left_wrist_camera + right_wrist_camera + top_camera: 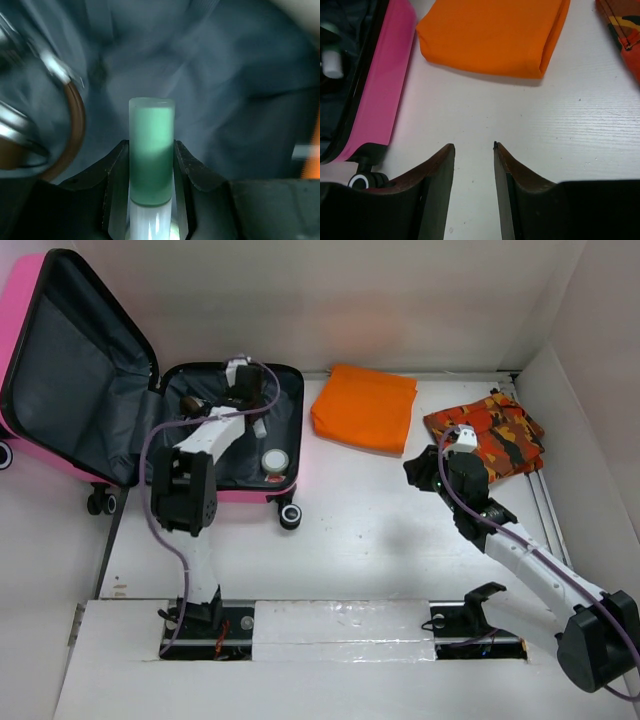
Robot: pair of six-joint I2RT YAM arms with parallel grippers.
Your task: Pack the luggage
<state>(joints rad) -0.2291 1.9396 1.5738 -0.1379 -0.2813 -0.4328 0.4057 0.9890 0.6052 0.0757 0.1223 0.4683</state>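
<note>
While I watch from the overhead camera, the luggage [75,370] lies wide open at the far left of the table [380,540]. It is a small hard-shell case, glossy hot-pink outside, with dark grey fabric lining both halves. Its lid leans back to the left, its base lies flat, and small black wheels [290,517] stick out from the near edge of the base. My left gripper [248,390] reaches into the base half of the luggage, near its far wall. On the left wrist camera its fingers [187,165] are clamped on a pale green tube [151,125] that stands up between them, with the lining blurred behind. A brown ring [75,130] with shiny metal beside it sits left of the tube inside the luggage, too blurred for me to name. A jar [274,460] with a pale lid rests in the near right corner of the base. My right gripper [418,470] hovers over bare table well to the right of the luggage, its fingers [440,170] apart with nothing between them. Just right of the luggage, toward the far side, lies a folded orange cloth [365,407], and further right again a camouflage-print cloth [490,430] in red, orange and black.
</note>
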